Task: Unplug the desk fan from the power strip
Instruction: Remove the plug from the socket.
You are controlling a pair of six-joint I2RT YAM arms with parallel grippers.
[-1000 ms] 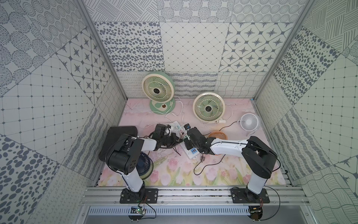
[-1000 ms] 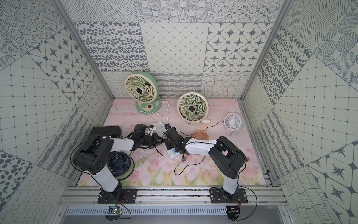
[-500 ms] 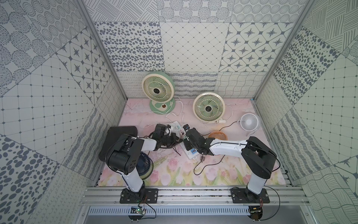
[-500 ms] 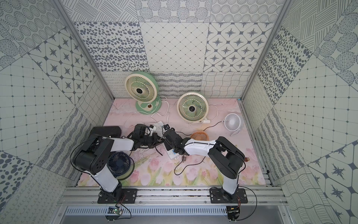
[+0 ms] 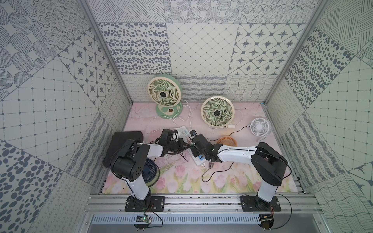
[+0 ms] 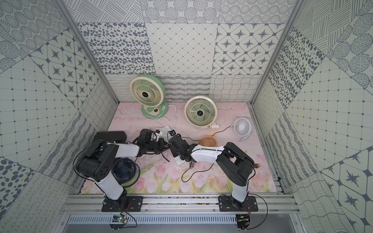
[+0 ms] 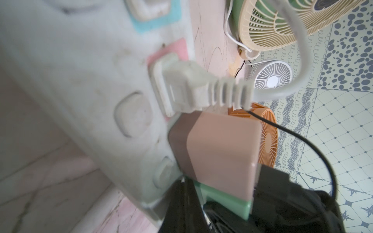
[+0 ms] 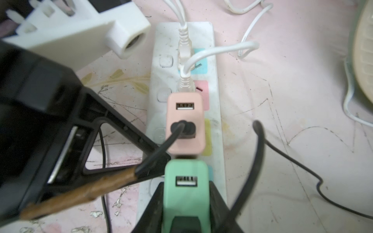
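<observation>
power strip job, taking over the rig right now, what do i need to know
Left tool: shut, empty, tip resting on the edge of the long white plastic power strip, apparently bracing it.
Right tool: closed on the mint-green plastic USB adapter, which looks seated in the strip.
Done: grasp made. Left: pull that adapter straight out.
The pink plastic USB adapter with a black cable and two white plugs are plugged in too.

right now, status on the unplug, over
right gripper shut on green adapter, looks seated in power strip. left gripper shut, tip at strip edge. black cable from pink adapter crosses left tip.
</observation>
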